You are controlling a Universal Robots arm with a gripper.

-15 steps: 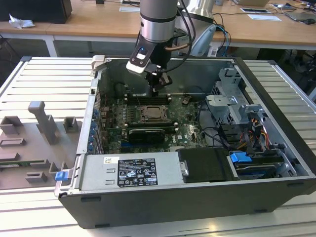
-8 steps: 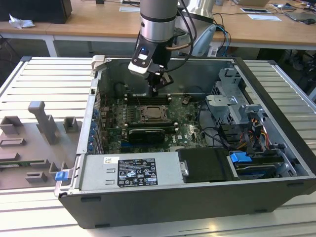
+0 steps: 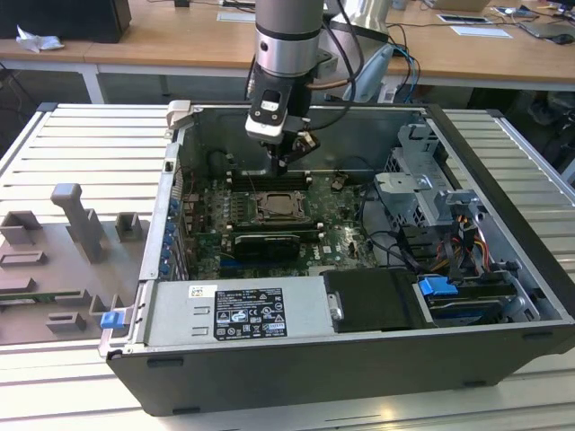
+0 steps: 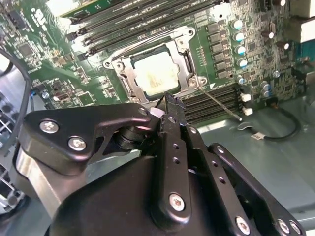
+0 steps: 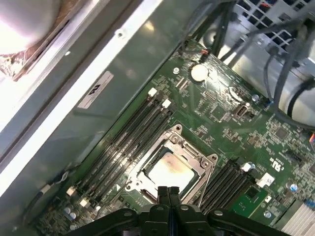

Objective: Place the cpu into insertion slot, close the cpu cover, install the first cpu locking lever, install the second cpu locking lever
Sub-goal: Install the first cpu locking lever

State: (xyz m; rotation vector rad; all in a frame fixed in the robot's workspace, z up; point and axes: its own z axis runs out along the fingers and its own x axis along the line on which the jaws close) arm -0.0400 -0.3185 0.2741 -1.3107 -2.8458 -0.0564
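Grey fixture blocks point(image 3: 76, 235): on the tabletop point(image 3: 81, 144) at the exterior view's left, well apart from the work.
Computer case point(image 3: 296, 395): lies open on the tabletop, with the green board facing up.
Gripper point(image 3: 286, 162): hangs over the board, near the socket's far edge. In both wrist views the fingertips meet with no gap and nothing between them point(image 4: 169, 101) point(image 5: 170, 191). No contact with the board is seen.
Insertion slot point(image 3: 260, 199): mid-board, between the banks of memory slots point(image 4: 142, 19).
Cpu point(image 4: 156, 73): seated flat in the insertion slot, pale face up.
Cpu cover point(image 4: 147, 53): appears folded down, framing the cpu.
Wire lever point(image 4: 219, 104): slants out from the socket corner over the memory slots. Looks unlatched (judgement).
Drive cage point(image 3: 422, 184): at the exterior view's right, clear of the arm.
Step in hand (judgement): placing and covering look done, so the lever work is current.
Demand (judgement): closed tips must bear on a thin springy wire, sweep it down and sideways under its hook, and avoid slipping onto the board.
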